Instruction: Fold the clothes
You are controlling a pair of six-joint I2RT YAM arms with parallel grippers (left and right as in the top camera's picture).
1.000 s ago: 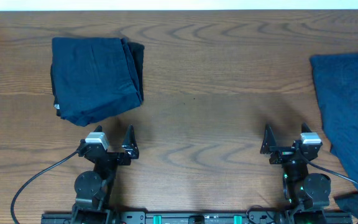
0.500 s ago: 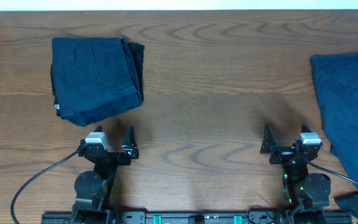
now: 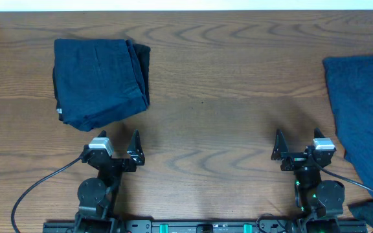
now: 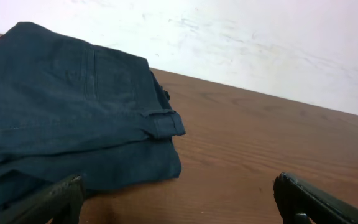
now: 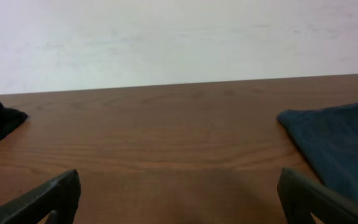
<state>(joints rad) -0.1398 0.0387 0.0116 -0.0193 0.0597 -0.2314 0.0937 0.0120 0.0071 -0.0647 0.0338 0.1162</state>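
At ten o'clock on the table (image 3: 225, 84), you have a folded bundle (image 3: 99, 81) of dark navy clothes, roughly rectangular, with its layered edges stacked along the side facing three o'clock. In the left wrist view a seam and a small turned-up tab show at its near corner. A second navy garment (image 3: 364, 116) lies spread flatter at three o'clock and runs off the table's right edge, well apart from the bundle. Bare brown wood lies between the two.

Your left gripper (image 3: 116, 145) sits at seven o'clock, just below the bundle's near edge and not touching it; its jaws stand wide apart, gripping nothing. Your right gripper (image 3: 300, 147) sits at five o'clock, beside the spread garment's left edge but clear of it, jaws likewise released and empty. A white wall (image 5: 179, 37) rises beyond the far edge.
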